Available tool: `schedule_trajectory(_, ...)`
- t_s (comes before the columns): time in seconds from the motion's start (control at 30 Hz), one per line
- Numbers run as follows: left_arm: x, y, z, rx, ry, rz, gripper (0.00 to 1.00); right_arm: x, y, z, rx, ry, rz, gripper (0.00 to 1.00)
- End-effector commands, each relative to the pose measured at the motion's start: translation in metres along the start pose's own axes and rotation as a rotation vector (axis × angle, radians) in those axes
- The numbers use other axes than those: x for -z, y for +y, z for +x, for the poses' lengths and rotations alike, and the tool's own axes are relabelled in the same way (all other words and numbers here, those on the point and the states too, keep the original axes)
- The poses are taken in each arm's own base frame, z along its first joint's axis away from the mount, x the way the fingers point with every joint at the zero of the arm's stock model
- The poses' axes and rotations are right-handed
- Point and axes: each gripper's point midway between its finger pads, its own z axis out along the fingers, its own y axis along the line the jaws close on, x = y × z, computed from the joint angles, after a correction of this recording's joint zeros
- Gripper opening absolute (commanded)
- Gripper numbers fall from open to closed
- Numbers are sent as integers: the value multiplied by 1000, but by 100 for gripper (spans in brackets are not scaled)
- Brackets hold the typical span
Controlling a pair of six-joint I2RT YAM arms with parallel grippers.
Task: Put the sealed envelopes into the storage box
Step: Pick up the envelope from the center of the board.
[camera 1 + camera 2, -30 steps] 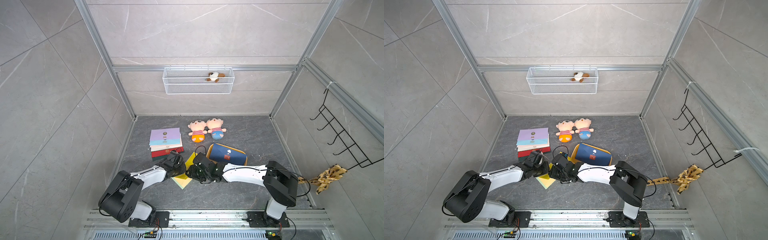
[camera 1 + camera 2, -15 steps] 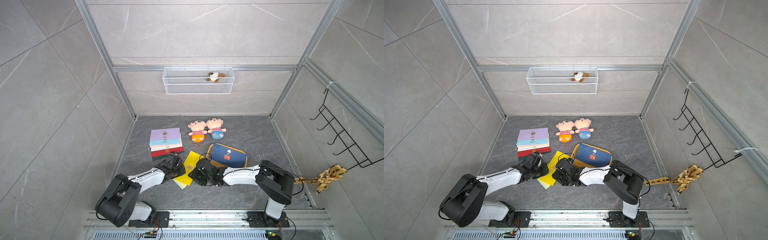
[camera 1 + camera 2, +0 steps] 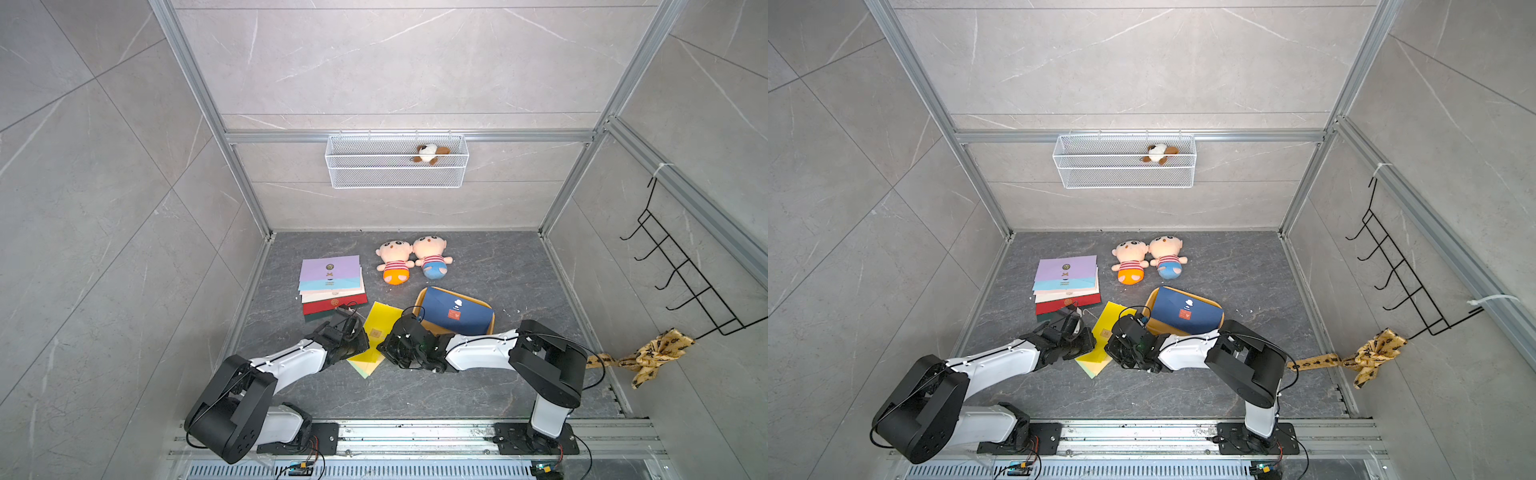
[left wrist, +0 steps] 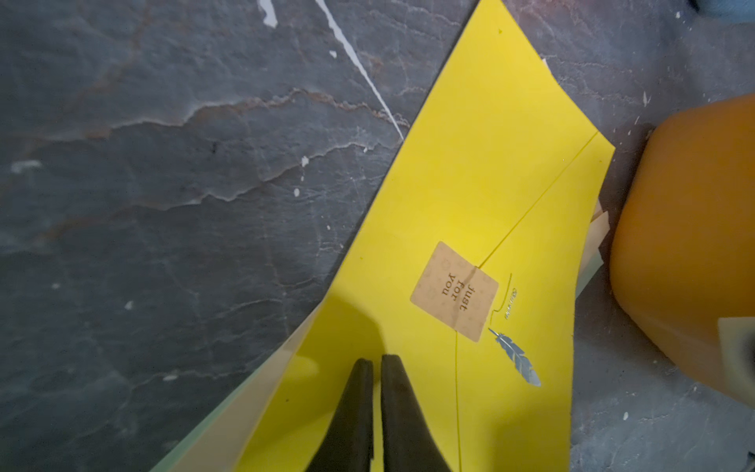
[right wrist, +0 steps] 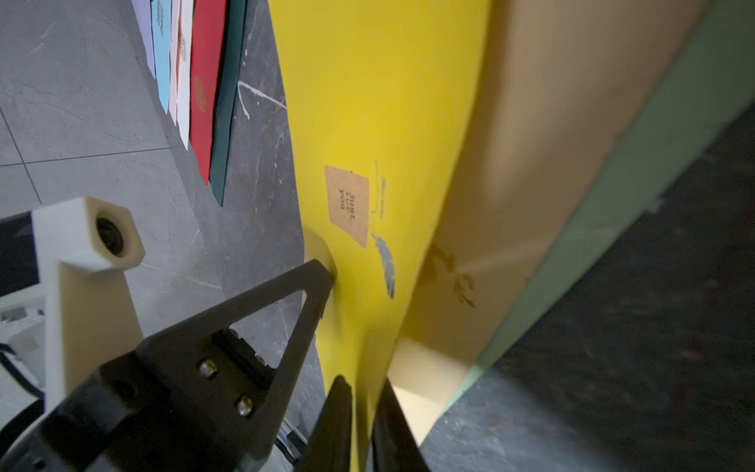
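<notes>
The yellow envelope (image 3: 380, 328) lies on the dark floor, just beside the storage box (image 3: 1156, 326), between the two arms. It has a brown sticker (image 4: 454, 291) that says "Just for you" (with a little silver feather next to it). Under it are a tan envelope (image 5: 551, 143) and a pale green envelope (image 5: 653, 163), and the yellow paper bends up off them.

The right gripper (image 5: 361, 384) pinches one edge of the yellow envelope; the paper runs down between its two black fingers. The left gripper (image 4: 376, 361) is at the other side. Its fingers are close together with only a thin slit, and one tip touches the yellow paper. I cannot tell if it grips the paper.

A navy envelope (image 3: 455, 311) lies in the storage box. More envelopes sit in a stack (image 3: 332, 282) near the left wall, lilac on top, then blue, cream, red and dark green.

To the right of the stack two dolls (image 3: 395, 264) lie side by side. On the back wall hangs a white wire basket (image 3: 395, 170) with a small plush toy (image 3: 430, 153) in it. On the right wall is a black hook rack (image 3: 681, 282) with a yellow cloth (image 3: 648, 353) tied to it.
</notes>
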Motion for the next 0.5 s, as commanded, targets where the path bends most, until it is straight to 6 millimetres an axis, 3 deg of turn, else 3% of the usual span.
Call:
schedule_trajectory(0.0,7,15,16,19,50,-56,24,10,24,-8,84,-28,-29,0)
schedule_trajectory(0.33,45,2,-20,41,-107,-67,55,34,52,-13,395,-17,23,0)
schedule_trajectory(0.47,68,1,-34,54,-190,-73,63,54,71,-19,642,2,97,0)
